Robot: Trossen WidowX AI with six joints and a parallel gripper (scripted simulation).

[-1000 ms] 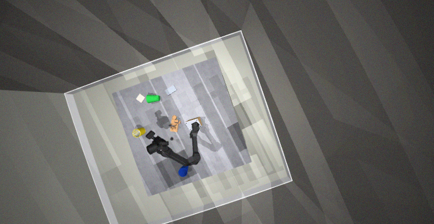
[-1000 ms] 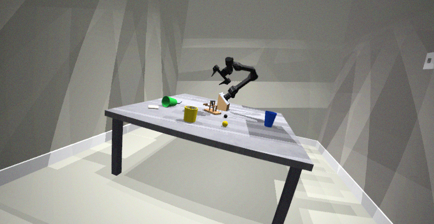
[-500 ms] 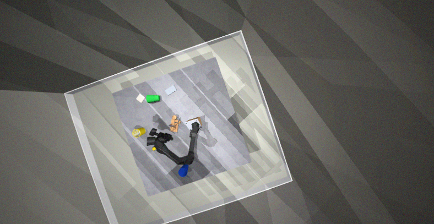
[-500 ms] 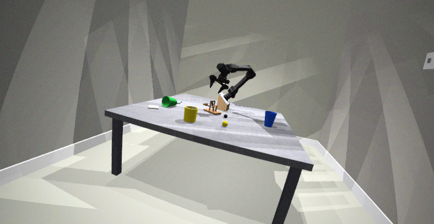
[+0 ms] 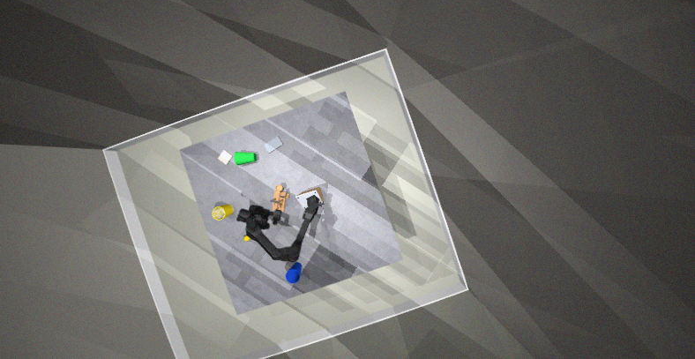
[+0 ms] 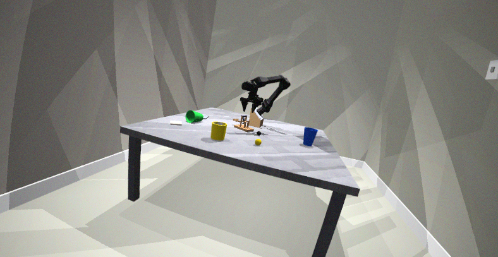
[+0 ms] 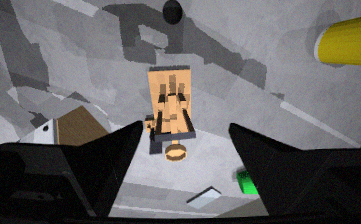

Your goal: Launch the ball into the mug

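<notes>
The wooden catapult (image 5: pixel 280 203) (image 6: pixel 244 127) (image 7: pixel 172 112) stands on the table, and its round cup (image 7: pixel 176 159) looks empty. My gripper (image 6: pixel 248 110) (image 7: pixel 186 125) is open and empty, pointing down above the catapult; the arm hides its fingertips in the top view. A small black ball (image 6: pixel 258 133) (image 7: pixel 172 12) lies beyond the catapult's end away from the cup. A yellow ball (image 5: pixel 246 238) (image 6: pixel 258 141) lies nearer the table edge. The yellow mug (image 5: pixel 222 212) (image 6: pixel 218 131) (image 7: pixel 351 42) stands upright near that edge.
A green cup (image 5: pixel 244 158) (image 6: pixel 193 116) (image 7: pixel 247 182) lies on its side between a white pad (image 5: pixel 224 157) (image 6: pixel 176 122) and a pale tile (image 5: pixel 272 145) (image 7: pixel 204 197). A blue cup (image 5: pixel 294 272) (image 6: pixel 309 136) stands apart. The wedge-shaped arm mount (image 6: pixel 256 119) (image 7: pixel 81 125) is close beside the catapult.
</notes>
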